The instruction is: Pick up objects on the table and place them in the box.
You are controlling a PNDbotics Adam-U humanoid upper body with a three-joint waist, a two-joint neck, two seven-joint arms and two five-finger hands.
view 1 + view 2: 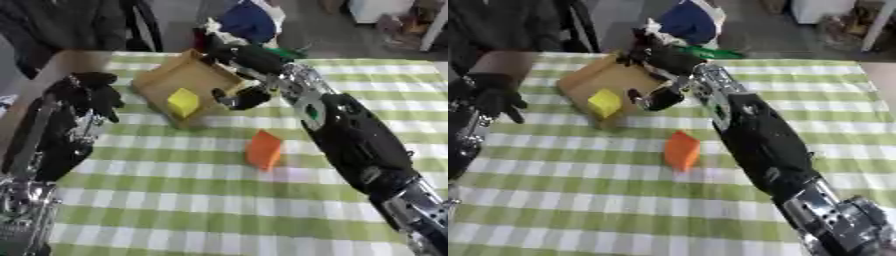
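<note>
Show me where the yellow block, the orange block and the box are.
yellow block (pixel 183 101), left eye view, middle of its front face.
orange block (pixel 263 150), left eye view, middle of its front face.
box (pixel 166 74), left eye view, bare floor in its far left part.

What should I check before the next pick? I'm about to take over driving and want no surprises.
1. Yellow block in the box: ok, it sits near the box's near edge.
2. Orange block free to grasp: ok, it stands alone on the table, outside the box.
3. Right hand empty: ok, it hangs over the box's right edge and its open fingers hold nothing.
4. Left hand out of the way: ok, it hangs to the left of the box, fingers forward, holding nothing.
5. Path from the right hand to the orange block: ok, nothing lies between them.
</note>
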